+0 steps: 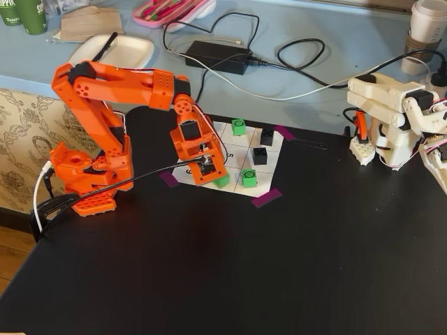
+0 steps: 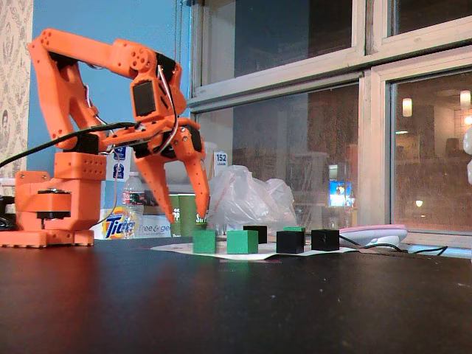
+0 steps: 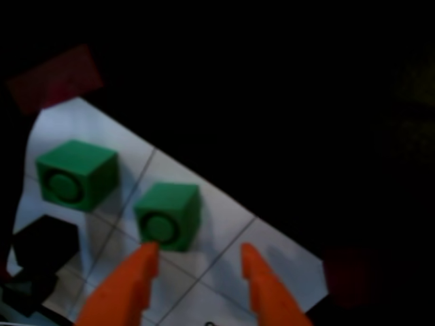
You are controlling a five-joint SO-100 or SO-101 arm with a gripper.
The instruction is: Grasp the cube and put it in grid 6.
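Orange claw spread above the paper board.
Lower centre of the wrist view: left fingertip beside the green cube; nothing gripped.

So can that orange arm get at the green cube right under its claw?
Probably yes. The gripper is open just above the cube, and nothing lies between them. One finger sits almost over the cube's edge, so it may need a small shift.

On the desk lies the paper board, the arm's base to its left in a fixed view. The cube sits on the board's near edge, another cube left of it in the wrist view, the jaws just before it.
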